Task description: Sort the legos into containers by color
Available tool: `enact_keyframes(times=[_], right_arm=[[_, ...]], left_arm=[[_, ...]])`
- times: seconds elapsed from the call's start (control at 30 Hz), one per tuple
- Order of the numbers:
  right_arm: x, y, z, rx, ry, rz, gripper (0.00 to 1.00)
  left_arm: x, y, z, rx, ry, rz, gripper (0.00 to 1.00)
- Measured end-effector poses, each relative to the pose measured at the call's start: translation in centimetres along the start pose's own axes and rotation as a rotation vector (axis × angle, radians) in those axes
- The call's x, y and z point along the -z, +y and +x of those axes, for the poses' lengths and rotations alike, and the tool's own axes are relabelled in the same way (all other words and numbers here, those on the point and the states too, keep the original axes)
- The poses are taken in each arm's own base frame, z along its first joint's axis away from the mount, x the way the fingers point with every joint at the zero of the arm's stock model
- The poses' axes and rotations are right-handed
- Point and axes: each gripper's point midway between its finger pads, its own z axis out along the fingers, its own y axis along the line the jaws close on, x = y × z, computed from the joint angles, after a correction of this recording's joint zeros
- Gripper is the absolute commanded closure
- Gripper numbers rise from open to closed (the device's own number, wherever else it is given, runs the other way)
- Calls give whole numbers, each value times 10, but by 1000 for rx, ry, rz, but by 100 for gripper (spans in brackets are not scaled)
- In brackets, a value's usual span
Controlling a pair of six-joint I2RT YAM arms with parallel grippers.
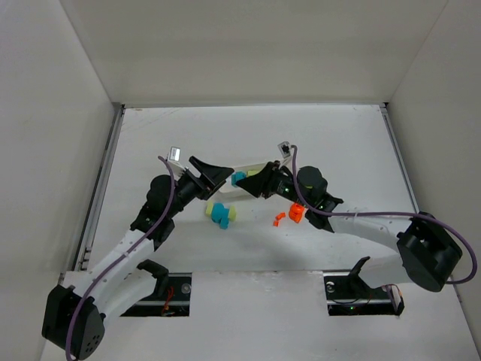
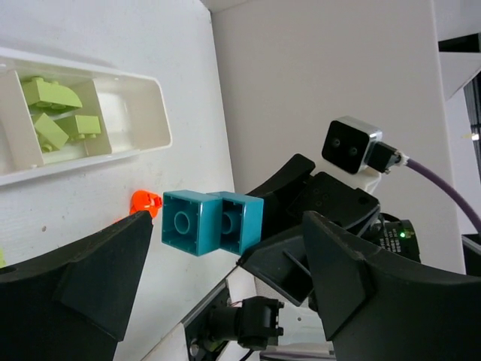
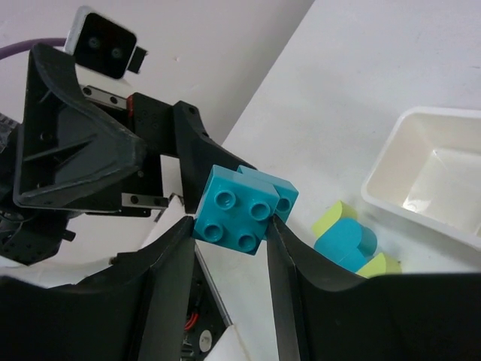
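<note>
Nearest the arm bases, loose pieces lie on the white worktop (image 1: 338,143). A cluster of yellow-green and cyan pieces (image 1: 220,213) sits toward the left and two orange pieces (image 1: 294,213) toward the right, with the two groups apart.

Just beyond them the two claws meet tip to tip above the worktop, with a cyan brick (image 1: 238,178) between them. From above this shows only as a small cyan spot, and the wrist cameras show which claw has it. In the right wrist view the right claw (image 3: 231,226) pinches the brick, one finger pressed on each opposite face and the four studs turned toward the lens. In the left wrist view the left claw (image 2: 229,226) is spread wide. The brick hangs in the gap with its hollow underside showing, close to one finger and well clear of the other, and the right claw's dark fingers grip it from the far side.

Farthest is the white tray (image 2: 161,135). From above the claws cover it only in part, leaving its left end and far rim in view. The left wrist view shows one of its compartments holding three green bricks (image 2: 56,113), a thin divider beside them, and an orange piece lying on the worktop just outside the tray wall. The right wrist view catches only one rounded corner of the tray, with the yellow-green and cyan cluster on the worktop near it.
</note>
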Motion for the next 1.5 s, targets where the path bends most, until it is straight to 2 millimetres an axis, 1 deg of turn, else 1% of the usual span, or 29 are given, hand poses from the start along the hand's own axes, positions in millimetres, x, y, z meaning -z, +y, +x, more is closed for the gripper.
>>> enact_keyframes(times=[0.13, 0.2, 0.33, 0.43, 0.6, 0.73, 0.97, 1.2, 1.5], right_arm=[[1, -6, -8, -30, -21, 14, 59], [2, -7, -15, -53, -39, 14, 59], [2, -4, -29, -107, -74, -13, 59], [1, -1, -34, -148, -87, -44, 59], [-3, 0, -28, -204, -67, -77, 59], [-3, -1, -23, -238, -53, -85, 59], [-1, 14, -30, -268, -68, -155, 59], [-3, 11, -24, -300, -56, -165, 59], [-3, 9, -22, -325, -58, -173, 59]], left_arm=[[4, 1, -4, -3, -26, 7, 36], [5, 5, -4, 1, -33, 6, 40], [5, 8, -2, 13, -34, 13, 41], [3, 4, -1, 16, -33, 34, 39], [-1, -1, -2, 22, -37, 59, 38], [-4, -1, -3, 34, -39, 65, 41], [-10, 4, -2, 58, -34, 61, 48], [-13, -2, -3, 65, -39, 89, 52], [-18, -1, 3, 84, -26, 87, 67]])
